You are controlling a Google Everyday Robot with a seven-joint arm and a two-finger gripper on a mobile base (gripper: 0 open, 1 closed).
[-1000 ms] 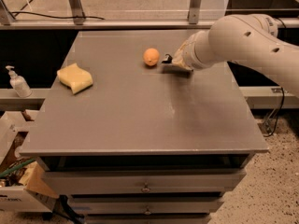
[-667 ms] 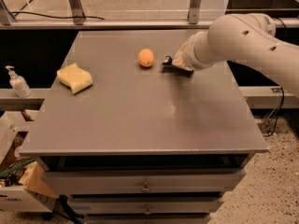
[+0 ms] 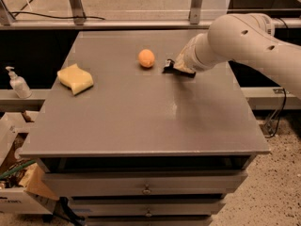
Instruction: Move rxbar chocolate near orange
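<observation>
Orange (image 3: 146,58) has rolled a shade left on the table (image 3: 141,126) since a second ago, while my gripper (image 3: 172,68) stays low just to its right, the placing step seemingly near done. A dark strip under my wrist looks to be the rxbar chocolate (image 3: 185,74), near the fruit but mostly hidden. Whether my gripper clamps it I cannot tell; next, I judge, comes a clean release and lift.
</observation>
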